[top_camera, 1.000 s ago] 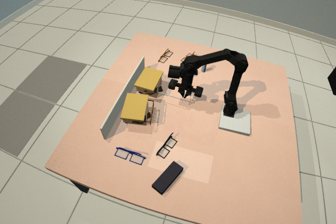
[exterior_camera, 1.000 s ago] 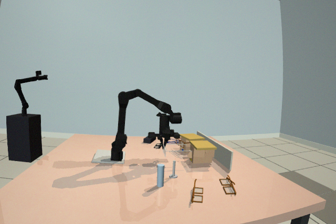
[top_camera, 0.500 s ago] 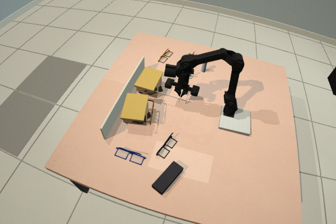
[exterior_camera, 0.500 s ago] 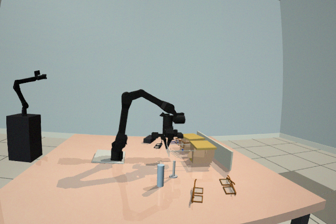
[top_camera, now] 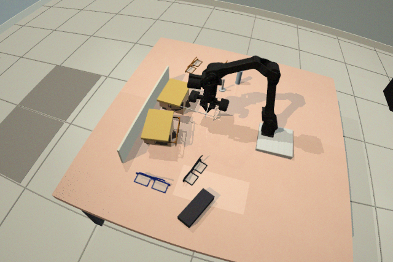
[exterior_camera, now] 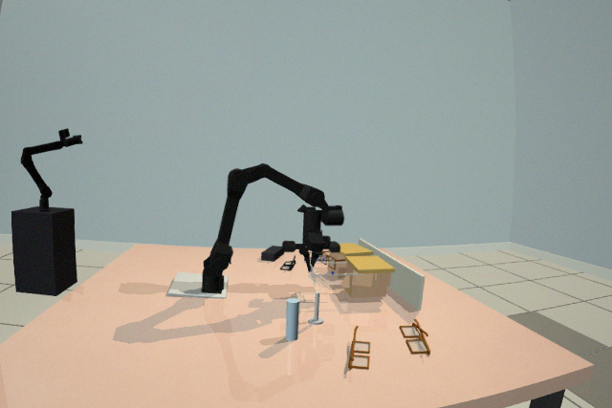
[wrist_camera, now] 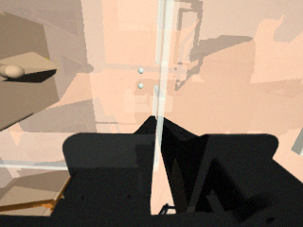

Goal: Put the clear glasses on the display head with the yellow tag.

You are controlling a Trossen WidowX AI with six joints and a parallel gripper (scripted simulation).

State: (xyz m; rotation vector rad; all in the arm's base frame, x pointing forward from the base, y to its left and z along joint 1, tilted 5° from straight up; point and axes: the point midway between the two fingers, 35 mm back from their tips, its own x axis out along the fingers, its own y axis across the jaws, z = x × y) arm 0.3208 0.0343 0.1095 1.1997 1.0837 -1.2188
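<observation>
My gripper (top_camera: 207,110) (exterior_camera: 311,268) (wrist_camera: 155,120) points down and is shut on the clear glasses (wrist_camera: 164,52) to one side of the middle of their front, above the table. Their temples reach toward the head with the yellow tag (top_camera: 173,93) (exterior_camera: 368,286) (wrist_camera: 24,101); one temple runs through the gap between the heads. In the wrist view the nose pads (wrist_camera: 140,85) are well to the right of the nose (wrist_camera: 14,72), apart from it. The far temple tip is hidden. The other head (top_camera: 157,124) wears brown glasses (top_camera: 179,123) (wrist_camera: 28,206).
A pale panel (top_camera: 142,115) (exterior_camera: 410,285) stands behind both heads. A small stand (top_camera: 222,89) (exterior_camera: 316,310) and a blue cylinder (top_camera: 238,78) (exterior_camera: 293,319) stand on the table. Blue glasses (top_camera: 151,177), black glasses (top_camera: 192,170) and a black case (top_camera: 196,207) lie on the other side; brown glasses lie beyond the cylinder.
</observation>
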